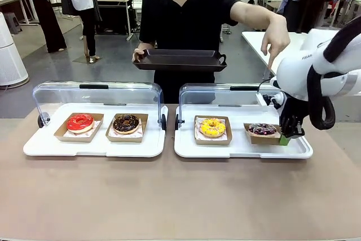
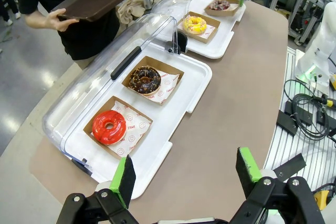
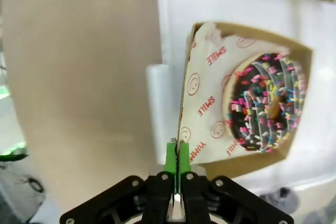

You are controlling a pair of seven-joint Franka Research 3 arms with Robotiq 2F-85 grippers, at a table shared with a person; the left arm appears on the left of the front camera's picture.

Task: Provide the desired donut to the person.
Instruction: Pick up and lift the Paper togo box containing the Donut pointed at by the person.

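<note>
Delicately, the right claw (image 3: 177, 153) pinches shut on the thin wall of the card boat (image 3: 247, 162) holding the sprinkled chocolate donut (image 3: 268, 106), at the white tray's (image 1: 242, 150) right end. Light and floppy, the boat may sag from one edge, its soft glazed ring sliding on printed paper; the left claw (image 2: 186, 174) hangs open.

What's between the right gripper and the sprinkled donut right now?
Right wrist view: the right gripper pinches the cardboard box rim; just printed liner paper separates it from the sprinkled donut.
</note>
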